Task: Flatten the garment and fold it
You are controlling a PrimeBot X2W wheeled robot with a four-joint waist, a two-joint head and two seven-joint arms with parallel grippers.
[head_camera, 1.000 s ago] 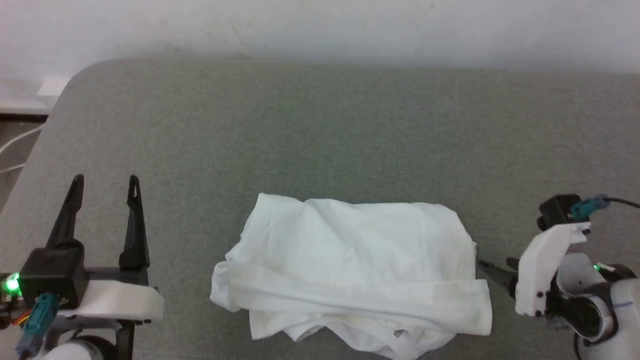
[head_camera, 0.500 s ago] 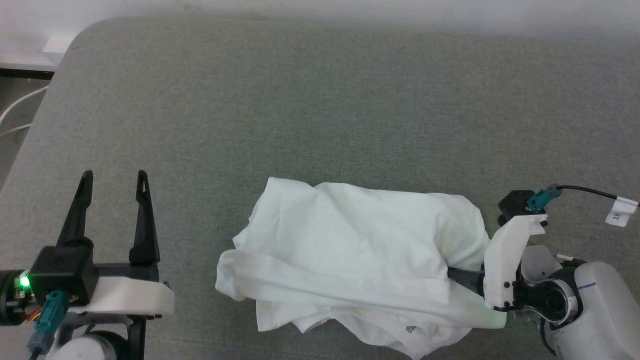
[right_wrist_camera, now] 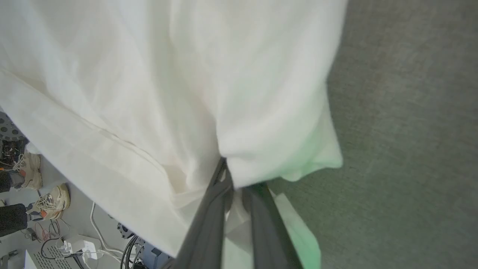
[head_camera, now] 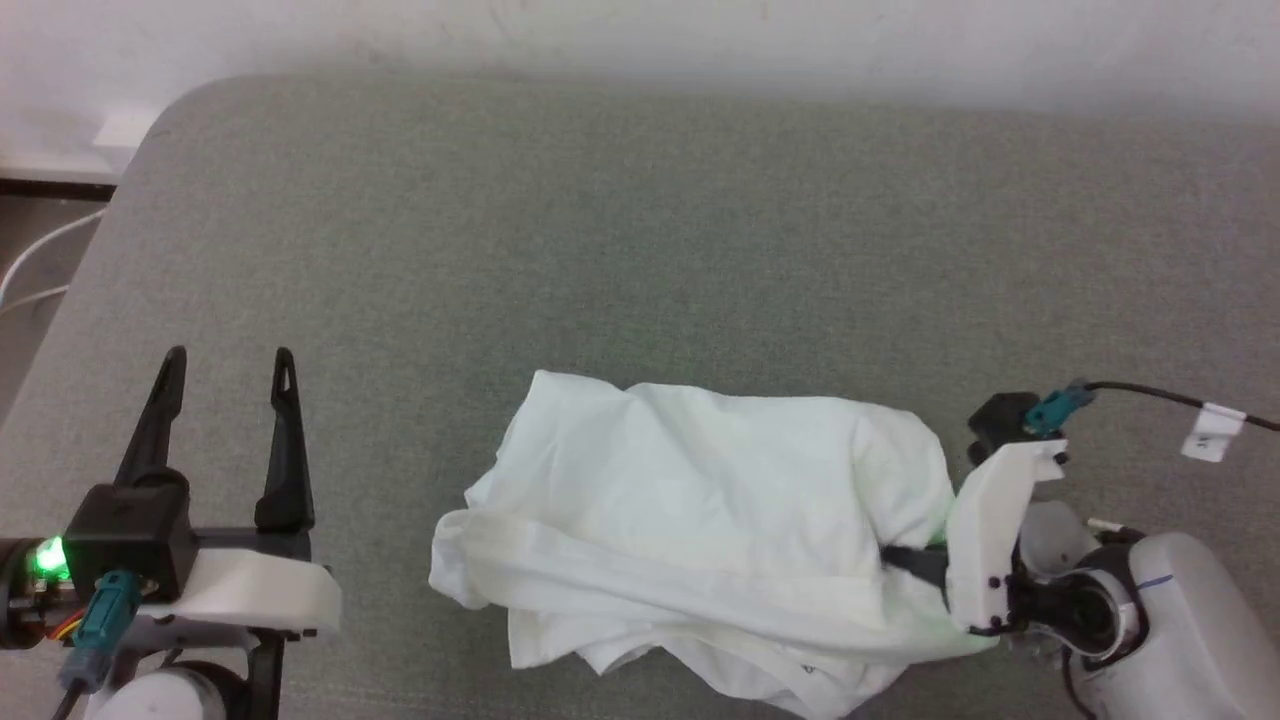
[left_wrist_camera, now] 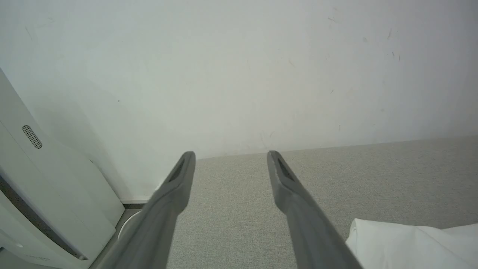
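Note:
The garment (head_camera: 690, 520) lies crumpled and white on the near middle of the grey-green table (head_camera: 600, 250), its near edge hanging over the front. My right gripper (head_camera: 893, 558) reaches in from the right, its dark fingers buried in the garment's right side. In the right wrist view the two fingers of my right gripper (right_wrist_camera: 233, 183) stand close together with a bunch of the garment (right_wrist_camera: 149, 74) pinched between them, the fabric lifted around the tips. My left gripper (head_camera: 228, 365) rests open at the table's near left, well clear of the cloth. Past my left gripper (left_wrist_camera: 230, 155), a corner of the garment (left_wrist_camera: 407, 243) shows at the lower right.
A white wall (head_camera: 640, 40) runs along the table's far edge. Cables (head_camera: 40, 260) hang off the left end, beside a white appliance (left_wrist_camera: 44, 194). Below the table's front edge lie floor cables (right_wrist_camera: 78, 243) and a person's shoes (right_wrist_camera: 52, 200).
My right gripper has pushed left into the garment's right edge and closed on the fabric, bunching that side. The head camera has shifted slightly. My left gripper has stayed put.

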